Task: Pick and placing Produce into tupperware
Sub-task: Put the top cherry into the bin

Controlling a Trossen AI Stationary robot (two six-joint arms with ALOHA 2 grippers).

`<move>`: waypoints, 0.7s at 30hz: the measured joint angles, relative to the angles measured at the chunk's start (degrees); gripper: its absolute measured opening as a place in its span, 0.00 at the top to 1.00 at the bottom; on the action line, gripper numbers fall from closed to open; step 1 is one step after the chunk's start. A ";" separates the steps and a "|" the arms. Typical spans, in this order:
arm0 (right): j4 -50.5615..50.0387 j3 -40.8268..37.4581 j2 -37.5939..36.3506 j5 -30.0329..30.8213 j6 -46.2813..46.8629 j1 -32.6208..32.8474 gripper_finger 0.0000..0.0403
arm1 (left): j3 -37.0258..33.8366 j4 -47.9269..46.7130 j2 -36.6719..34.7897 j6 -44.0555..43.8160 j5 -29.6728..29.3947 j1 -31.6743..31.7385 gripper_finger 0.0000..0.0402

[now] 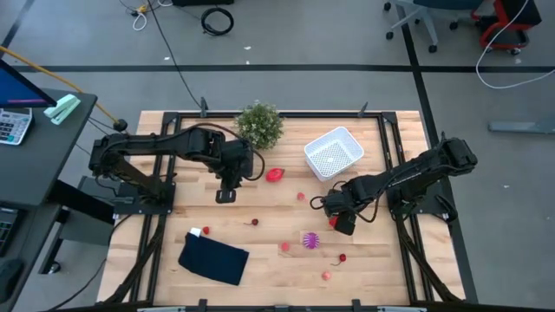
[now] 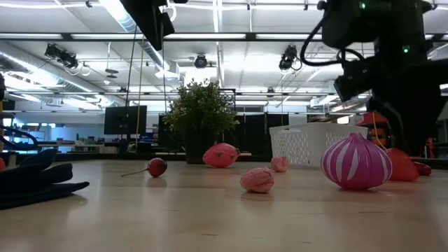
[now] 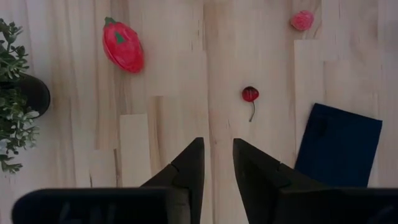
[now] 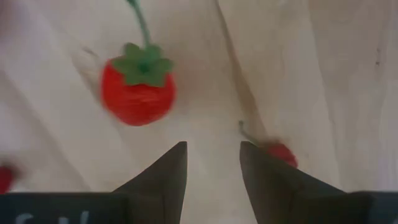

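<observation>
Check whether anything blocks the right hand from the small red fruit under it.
Nothing visible does. The right hand hangs open above bare tabletop, with the red fruit with a green cap just ahead of its fingertips and nothing between them.

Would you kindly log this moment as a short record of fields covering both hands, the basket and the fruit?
left hand: open, empty, over bare wood near the potted plant
right hand: open, empty, low over a small red fruit
white basket: empty, at the table's far side
purple striped piece: on the table
large red fruit: on the table between the arms
blue cloth: near edge
</observation>
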 joint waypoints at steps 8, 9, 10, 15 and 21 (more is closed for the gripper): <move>2.13 -3.16 0.00 4.46 -0.76 0.02 0.61 | 0.00 0.04 0.00 -0.07 0.00 0.00 0.79; 2.32 -3.16 -0.02 5.25 -0.89 0.00 0.61 | 0.00 0.04 0.00 -0.09 0.00 0.00 0.79; 2.57 -3.16 -0.02 5.81 -1.21 0.00 0.61 | 0.00 0.04 0.00 -0.09 0.00 0.00 0.79; 3.66 -3.18 -0.02 7.61 -4.10 -0.02 0.61 | 0.00 0.04 0.00 -1.50 0.00 0.00 0.79; 4.28 -3.18 -0.02 8.12 -4.14 -0.07 0.61 | 0.00 0.04 0.00 -2.78 0.00 0.00 0.81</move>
